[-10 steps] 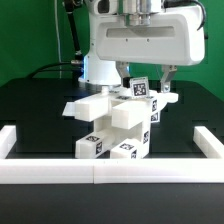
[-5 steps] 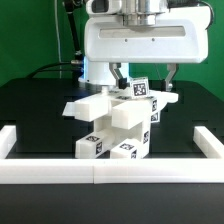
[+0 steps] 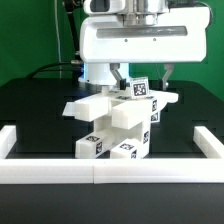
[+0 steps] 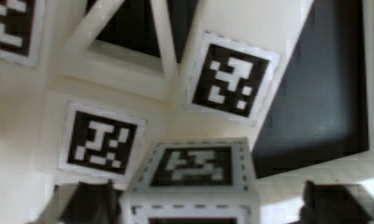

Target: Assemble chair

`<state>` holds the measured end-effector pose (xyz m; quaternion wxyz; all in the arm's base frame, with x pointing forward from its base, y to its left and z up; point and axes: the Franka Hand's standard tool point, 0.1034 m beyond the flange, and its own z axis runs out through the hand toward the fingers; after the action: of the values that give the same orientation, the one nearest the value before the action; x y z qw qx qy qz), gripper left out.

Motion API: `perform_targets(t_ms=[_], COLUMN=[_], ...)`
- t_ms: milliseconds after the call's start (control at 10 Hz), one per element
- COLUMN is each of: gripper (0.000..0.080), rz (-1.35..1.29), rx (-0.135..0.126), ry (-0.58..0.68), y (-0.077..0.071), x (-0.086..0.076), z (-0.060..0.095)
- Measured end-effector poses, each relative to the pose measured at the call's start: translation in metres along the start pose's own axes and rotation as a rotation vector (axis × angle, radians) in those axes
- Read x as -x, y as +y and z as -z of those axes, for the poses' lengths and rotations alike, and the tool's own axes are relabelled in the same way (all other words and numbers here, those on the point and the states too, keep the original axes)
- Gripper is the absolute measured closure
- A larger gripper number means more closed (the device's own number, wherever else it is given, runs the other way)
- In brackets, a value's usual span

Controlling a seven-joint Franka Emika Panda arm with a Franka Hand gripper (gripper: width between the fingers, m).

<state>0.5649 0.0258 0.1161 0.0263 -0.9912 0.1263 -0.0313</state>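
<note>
- Exterior view: the chair sits mid-counter, partly assembled. Two square posts point their tagged ends toward the camera, and a slab juts to the exterior view's left.
- The end effector hangs just above the chair, its fingers spread apart around a tagged top part.
- White border rails line three sides.
- Wrist view: the chair shows four black-and-white tags, one of them cropped, with no readable writing. Of the two fingers, only the right one stands clear of the post between them.
</note>
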Motion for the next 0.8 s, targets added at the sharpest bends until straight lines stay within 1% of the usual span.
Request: perform_targets(t_ms=[100,200,500,800], gripper=[0.0432,0.0516,0.0515,0.0515], rz=[0.000,0.000,-0.022,-0.191], rx=[0.000,0.000,0.000,-0.001], ry=[0.000,0.000,0.000,0.000], y=[0.0000,0.0000,0.0000,-0.0003], x=[0.0000,0.0000,0.0000,0.0001], z=[0.0000,0.0000,-0.0001,-0.0001])
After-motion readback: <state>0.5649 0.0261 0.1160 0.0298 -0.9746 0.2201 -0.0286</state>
